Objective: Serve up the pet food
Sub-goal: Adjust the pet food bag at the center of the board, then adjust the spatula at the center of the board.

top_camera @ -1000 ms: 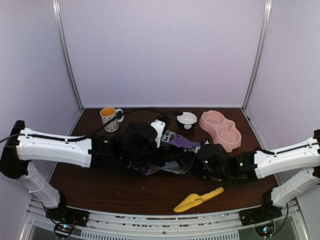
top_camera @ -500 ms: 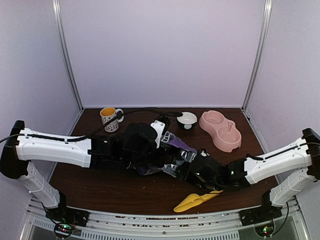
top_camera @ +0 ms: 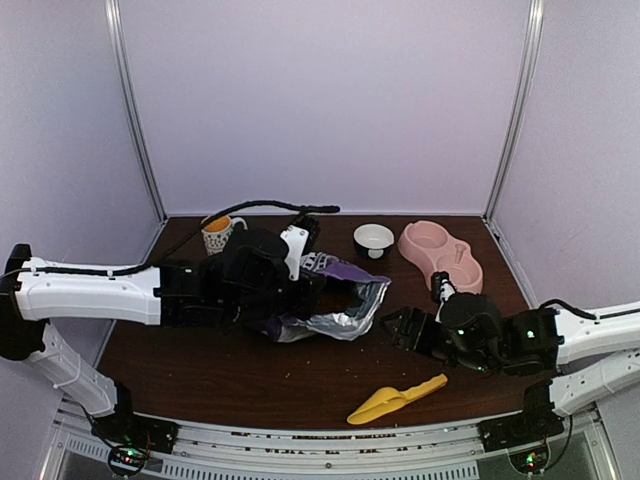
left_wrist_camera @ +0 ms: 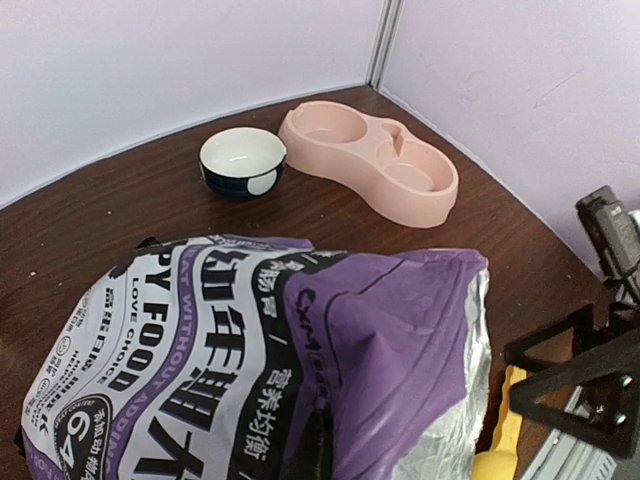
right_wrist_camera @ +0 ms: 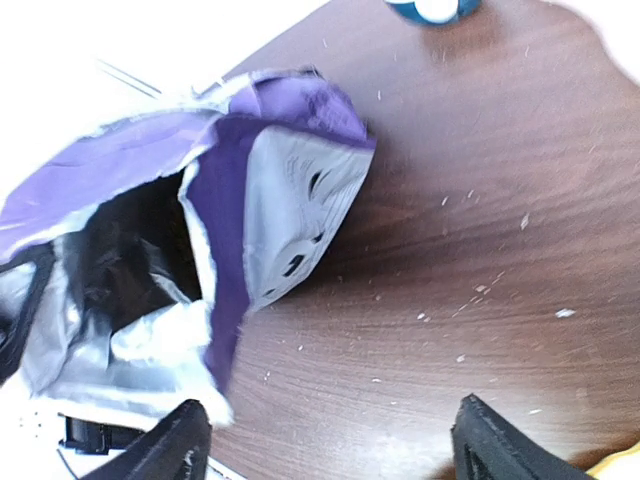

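Left gripper [top_camera: 303,296] is clamped on the purple food bag [top_camera: 335,318], apparently to present its mouth rightward. Right gripper [top_camera: 402,326] is spread wide, empty, facing that mouth.

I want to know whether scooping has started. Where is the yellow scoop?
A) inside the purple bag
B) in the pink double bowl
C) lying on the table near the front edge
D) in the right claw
C: the yellow scoop lies on the table by the front edge, apart from the open right claw and outside the purple bag.
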`<state>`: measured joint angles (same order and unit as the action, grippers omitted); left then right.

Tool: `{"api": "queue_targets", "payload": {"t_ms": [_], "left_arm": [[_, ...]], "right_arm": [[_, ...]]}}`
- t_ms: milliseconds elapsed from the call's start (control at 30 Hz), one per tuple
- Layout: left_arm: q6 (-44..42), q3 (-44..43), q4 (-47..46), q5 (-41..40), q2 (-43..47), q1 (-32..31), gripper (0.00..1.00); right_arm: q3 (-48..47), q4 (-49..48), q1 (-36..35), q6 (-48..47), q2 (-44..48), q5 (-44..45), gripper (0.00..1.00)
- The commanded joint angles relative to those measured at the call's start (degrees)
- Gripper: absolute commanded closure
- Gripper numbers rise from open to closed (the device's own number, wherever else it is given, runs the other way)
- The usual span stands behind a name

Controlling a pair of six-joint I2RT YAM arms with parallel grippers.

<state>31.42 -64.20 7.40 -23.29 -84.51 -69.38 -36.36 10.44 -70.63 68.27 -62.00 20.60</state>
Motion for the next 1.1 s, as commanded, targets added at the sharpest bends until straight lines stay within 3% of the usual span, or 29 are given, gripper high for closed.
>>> {"api": "queue_targets", "payload": {"t_ms": [0, 133, 300, 500, 667, 1067], "left_arm": [[-0.63, 2.41, -0.49, 6.61, 4.66, 3.37, 1.00], [-5.62, 1.79, 4.79, 12.33, 6.74, 5.65, 1.00], [-12.55, -2.37, 14.83, 21.55, 5.78, 7.50, 1.00], [-18.64, -3.70, 17.56, 24.48, 6.07, 8.98, 1.00], [-21.74, -1.50, 15.30, 23.88, 7.96, 10.70, 1.00], [-23.45, 3.95, 10.78, 21.74, 11.06, 10.98, 1.00]], "right_arm": [[5.67, 5.27, 1.99, -7.38, 9.34, 2.81, 0.12], [11.03, 5.84, 4.18, -9.34, 17.04, 1.37, 0.05], [14.98, 10.09, 4.86, -8.83, 21.54, 1.41, 0.05], [19.67, 3.71, 5.03, -9.16, 22.75, -3.05, 0.05], [20.17, 0.37, 5.06, -9.82, 18.37, -4.83, 0.05], [9.27, 0.78, 6.71, -16.78, -0.60, -11.94, 0.07]]}}
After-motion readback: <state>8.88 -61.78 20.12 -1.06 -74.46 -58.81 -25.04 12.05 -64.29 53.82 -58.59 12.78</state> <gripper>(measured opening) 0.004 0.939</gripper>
